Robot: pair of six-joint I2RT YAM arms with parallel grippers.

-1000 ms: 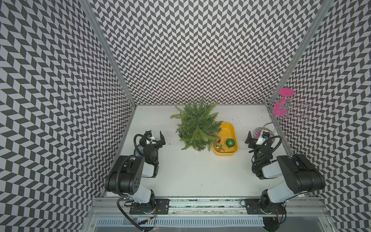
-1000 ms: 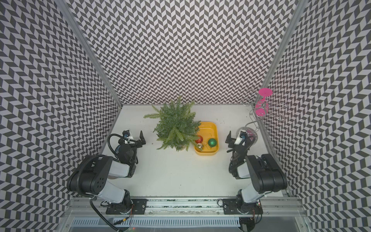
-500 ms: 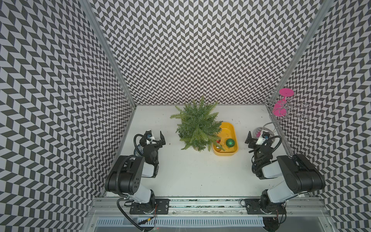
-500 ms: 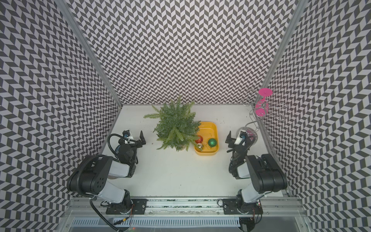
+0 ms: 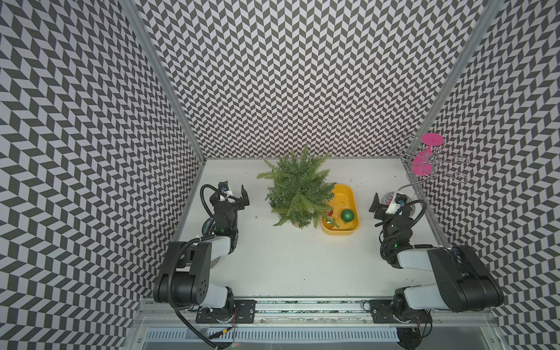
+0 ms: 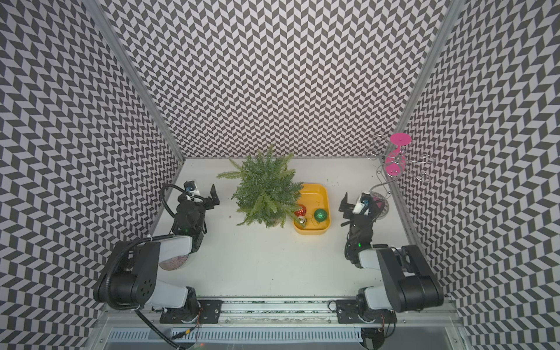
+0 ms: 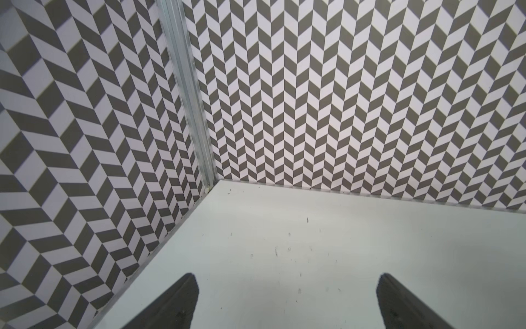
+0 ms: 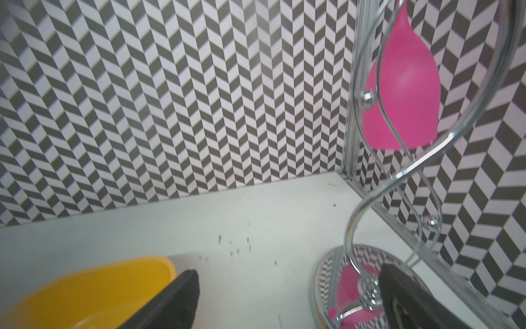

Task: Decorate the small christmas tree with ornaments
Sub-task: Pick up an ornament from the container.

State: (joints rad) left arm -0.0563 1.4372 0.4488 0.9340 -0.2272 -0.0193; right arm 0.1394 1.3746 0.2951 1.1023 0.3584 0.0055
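The small christmas tree (image 5: 296,190) (image 6: 266,188) stands at the middle rear of the white table. Right beside it is a yellow tray (image 5: 349,194) (image 6: 318,193) (image 8: 85,290) holding the ornaments: a glittery green ball (image 5: 347,215) (image 6: 320,215), a red one (image 5: 329,213) (image 6: 301,210) and a pale gold one (image 6: 302,221), the last two partly under the branches. My left gripper (image 5: 233,197) (image 6: 202,197) (image 7: 287,280) hovers open and empty left of the tree. To the right of the tray my right gripper (image 5: 388,204) (image 6: 356,204) (image 8: 289,275) is open and empty too.
A chrome wire stand (image 5: 419,178) (image 6: 383,181) (image 8: 367,205) with a hanging pink glass (image 5: 422,165) (image 6: 394,165) (image 8: 404,85) rises at the right wall, its round base (image 8: 330,284) right by the right gripper. Patterned walls close three sides. Small needle bits lie scattered on the table.
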